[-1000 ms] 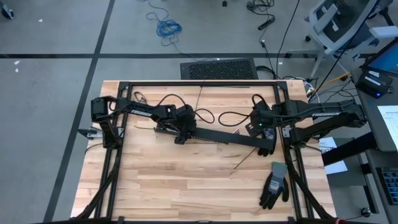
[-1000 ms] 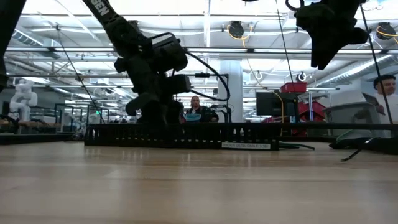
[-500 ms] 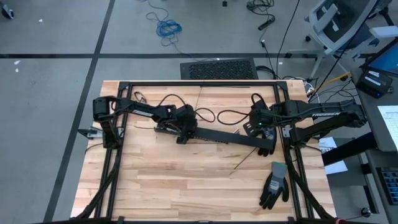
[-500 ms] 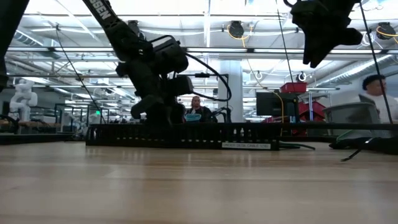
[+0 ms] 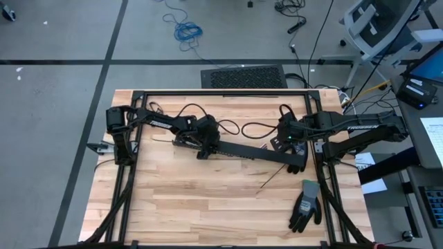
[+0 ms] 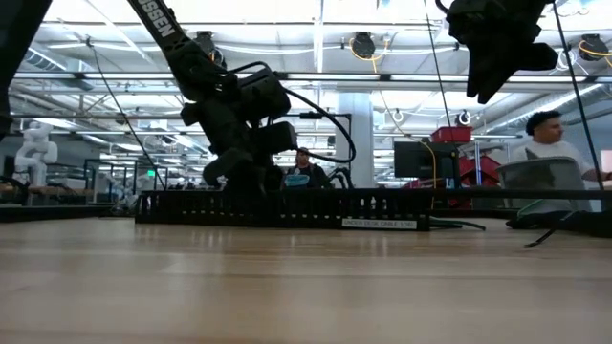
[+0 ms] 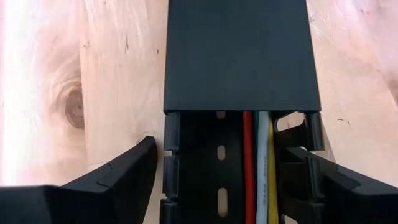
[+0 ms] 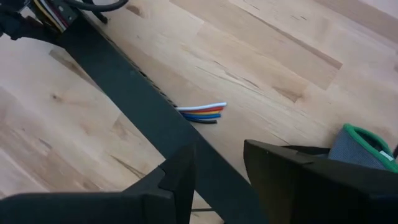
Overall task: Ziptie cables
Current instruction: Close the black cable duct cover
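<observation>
Coloured cables (image 7: 260, 168) | inside slotted duct (image 7: 239, 74) | between left claw (image 7: 233, 180) fingers

I count two arms over the tabletop (image 5: 208, 200), each with one tool: left tool (image 5: 202, 153), right tool (image 5: 296, 166). One long black cable duct (image 5: 242, 152), two gloves (image 5: 305, 205), one thin black strip (image 5: 270, 178). Four wires (image 7: 260, 168) show in the duct: red, teal, white, yellow.
</observation>
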Available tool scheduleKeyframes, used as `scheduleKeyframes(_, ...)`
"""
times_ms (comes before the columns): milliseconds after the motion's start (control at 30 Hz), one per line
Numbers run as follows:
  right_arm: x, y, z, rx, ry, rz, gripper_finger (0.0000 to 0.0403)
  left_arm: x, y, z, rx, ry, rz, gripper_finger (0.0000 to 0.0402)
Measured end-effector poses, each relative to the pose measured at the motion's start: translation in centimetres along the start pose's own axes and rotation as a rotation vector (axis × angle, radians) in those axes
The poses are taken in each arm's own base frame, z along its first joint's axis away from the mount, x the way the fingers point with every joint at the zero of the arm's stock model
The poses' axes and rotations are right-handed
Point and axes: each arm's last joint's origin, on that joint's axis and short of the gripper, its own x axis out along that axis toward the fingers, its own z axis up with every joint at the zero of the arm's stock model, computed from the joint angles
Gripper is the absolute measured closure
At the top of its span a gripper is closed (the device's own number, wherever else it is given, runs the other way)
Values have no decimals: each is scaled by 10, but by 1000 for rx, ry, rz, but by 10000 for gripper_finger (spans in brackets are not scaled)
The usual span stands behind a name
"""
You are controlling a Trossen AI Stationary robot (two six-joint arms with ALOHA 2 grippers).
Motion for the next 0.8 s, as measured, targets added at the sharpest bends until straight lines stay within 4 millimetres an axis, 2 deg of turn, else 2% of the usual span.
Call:
scheduleKeyframes(433, 0, 0, 0, 0, 0, 0, 275, 0, 1, -2, -4, 3, -13, 141)
scheduleKeyframes(800, 0, 0, 0, 19, 3, 0, 275, 0, 1, -3, -4, 10, -12, 150)
